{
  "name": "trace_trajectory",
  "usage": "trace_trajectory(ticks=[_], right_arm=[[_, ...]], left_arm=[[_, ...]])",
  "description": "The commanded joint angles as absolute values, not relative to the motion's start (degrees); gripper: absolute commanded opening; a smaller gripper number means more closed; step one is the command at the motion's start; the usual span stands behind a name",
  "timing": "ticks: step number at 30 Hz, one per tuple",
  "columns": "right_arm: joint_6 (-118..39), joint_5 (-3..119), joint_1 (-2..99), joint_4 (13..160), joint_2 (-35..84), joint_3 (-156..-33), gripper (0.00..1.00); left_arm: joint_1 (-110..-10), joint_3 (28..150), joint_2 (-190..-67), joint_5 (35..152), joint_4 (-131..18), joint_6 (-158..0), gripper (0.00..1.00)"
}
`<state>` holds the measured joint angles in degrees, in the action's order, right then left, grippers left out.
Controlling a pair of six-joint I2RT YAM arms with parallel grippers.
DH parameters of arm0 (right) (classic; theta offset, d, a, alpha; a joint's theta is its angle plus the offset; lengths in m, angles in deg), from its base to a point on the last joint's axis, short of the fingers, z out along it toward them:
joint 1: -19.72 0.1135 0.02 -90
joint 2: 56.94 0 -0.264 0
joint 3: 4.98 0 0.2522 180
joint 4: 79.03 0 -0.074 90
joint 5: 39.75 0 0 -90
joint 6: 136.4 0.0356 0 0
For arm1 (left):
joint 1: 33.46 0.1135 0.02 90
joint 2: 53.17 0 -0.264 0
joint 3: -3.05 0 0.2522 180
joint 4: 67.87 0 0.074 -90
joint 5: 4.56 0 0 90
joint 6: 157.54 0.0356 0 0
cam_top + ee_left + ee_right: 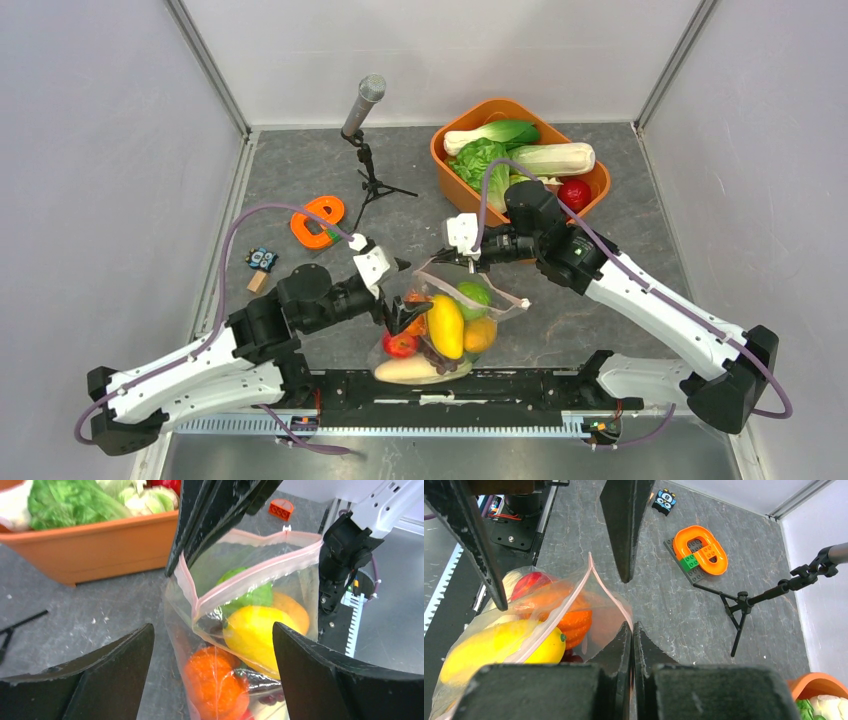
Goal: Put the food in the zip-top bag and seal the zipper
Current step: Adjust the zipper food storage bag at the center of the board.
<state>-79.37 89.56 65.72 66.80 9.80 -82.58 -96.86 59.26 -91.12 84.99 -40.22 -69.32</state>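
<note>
Just ahead of our left tool (212, 629), spread and released, the zip-top bag (182, 630) stands mouth-up, its zipper (611, 594) clenched in our right tool (632, 630); the food (252, 630) already sits inside. To seal well, we should pinch the zipper's near end and run along it against the right tool's steady pull. Our left arm (190, 375) and right arm (650, 300) stretch inward, well above the counter (300, 180).
</note>
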Motion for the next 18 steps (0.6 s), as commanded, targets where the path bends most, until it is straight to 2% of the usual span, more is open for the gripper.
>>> trace_trajectory(ticks=[1,3,10,13,16,18], right_arm=[[-80.8,92.4,65.5,69.3,9.3,-82.8,0.05],[-80.9,92.6,65.5,69.4,9.2,-82.7,0.05],[-80.3,93.2,65.5,69.7,9.0,-82.9,0.06],[-80.2,93.4,65.6,69.4,8.8,-82.8,0.07],[-80.0,93.4,65.5,69.2,8.7,-82.6,0.07],[-79.9,93.1,65.5,69.2,8.5,-82.5,0.08]], left_arm=[[-97.0,60.1,-90.2,88.2,-47.8,-62.1,0.91],[-96.9,60.4,-90.9,90.1,-47.5,-61.8,0.84],[-97.0,61.6,-94.6,92.0,-46.6,-61.6,0.53],[-97.0,62.2,-95.5,91.0,-47.1,-61.3,0.46],[-96.9,62.3,-95.7,90.2,-48.2,-61.3,0.33],[-96.9,62.1,-95.3,89.8,-49.1,-61.6,0.30]])
